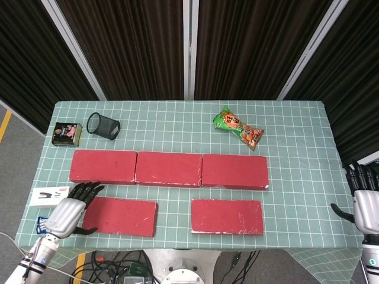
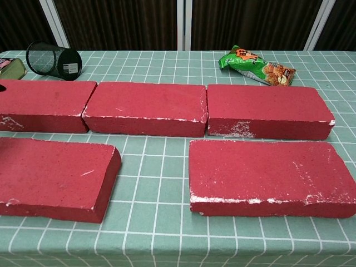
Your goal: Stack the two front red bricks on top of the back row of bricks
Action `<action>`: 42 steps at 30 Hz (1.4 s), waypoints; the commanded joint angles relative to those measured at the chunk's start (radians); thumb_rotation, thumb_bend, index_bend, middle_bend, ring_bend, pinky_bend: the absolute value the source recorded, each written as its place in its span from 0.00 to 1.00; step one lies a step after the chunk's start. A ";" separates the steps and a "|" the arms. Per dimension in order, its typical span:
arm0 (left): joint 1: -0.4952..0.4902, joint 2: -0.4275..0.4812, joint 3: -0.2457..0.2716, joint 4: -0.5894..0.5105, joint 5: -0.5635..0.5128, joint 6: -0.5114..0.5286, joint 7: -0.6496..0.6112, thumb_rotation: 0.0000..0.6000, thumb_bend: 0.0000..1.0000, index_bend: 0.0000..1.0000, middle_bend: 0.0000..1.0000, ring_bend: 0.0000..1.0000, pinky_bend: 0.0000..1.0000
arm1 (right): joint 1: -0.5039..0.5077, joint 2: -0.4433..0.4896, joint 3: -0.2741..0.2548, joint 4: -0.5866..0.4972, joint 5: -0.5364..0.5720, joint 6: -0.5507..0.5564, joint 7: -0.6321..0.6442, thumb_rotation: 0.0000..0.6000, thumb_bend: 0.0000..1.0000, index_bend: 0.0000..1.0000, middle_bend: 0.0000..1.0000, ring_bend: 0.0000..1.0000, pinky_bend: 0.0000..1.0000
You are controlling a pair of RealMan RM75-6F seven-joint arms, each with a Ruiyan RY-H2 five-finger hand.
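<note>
Three red bricks form the back row [image 1: 169,169] [image 2: 146,108], end to end across the table. Two more red bricks lie in front: the front left brick [image 1: 123,216] [image 2: 53,178] and the front right brick [image 1: 227,216] [image 2: 270,177]. My left hand [image 1: 70,210] hovers at the left end of the front left brick, fingers spread and pointing toward the back row, holding nothing. My right hand [image 1: 367,201] stays off the table's right edge, fingers apart and empty. Only a dark fingertip at the far left edge of the chest view hints at the left hand.
A black mesh cup [image 1: 103,126] lies on its side at the back left beside a small tin [image 1: 66,134]. A green snack bag [image 1: 238,128] lies behind the back row. A white box [image 1: 46,196] and a blue packet [image 1: 41,223] sit near the left edge.
</note>
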 commanded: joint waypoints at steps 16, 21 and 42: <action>-0.087 -0.091 0.013 -0.081 -0.148 -0.152 0.155 1.00 0.00 0.04 0.01 0.00 0.01 | 0.003 -0.010 0.001 0.034 0.014 -0.014 0.039 1.00 0.07 0.00 0.00 0.00 0.00; -0.110 -0.115 0.005 -0.068 -0.174 -0.164 0.213 1.00 0.00 0.04 0.01 0.00 0.01 | 0.005 -0.016 0.001 0.043 0.016 -0.015 0.032 1.00 0.08 0.00 0.00 0.00 0.00; -0.188 -0.159 -0.016 -0.040 -0.310 -0.224 0.224 1.00 0.00 0.04 0.06 0.00 0.01 | 0.012 -0.050 0.006 0.106 0.033 -0.028 0.059 1.00 0.11 0.00 0.00 0.00 0.00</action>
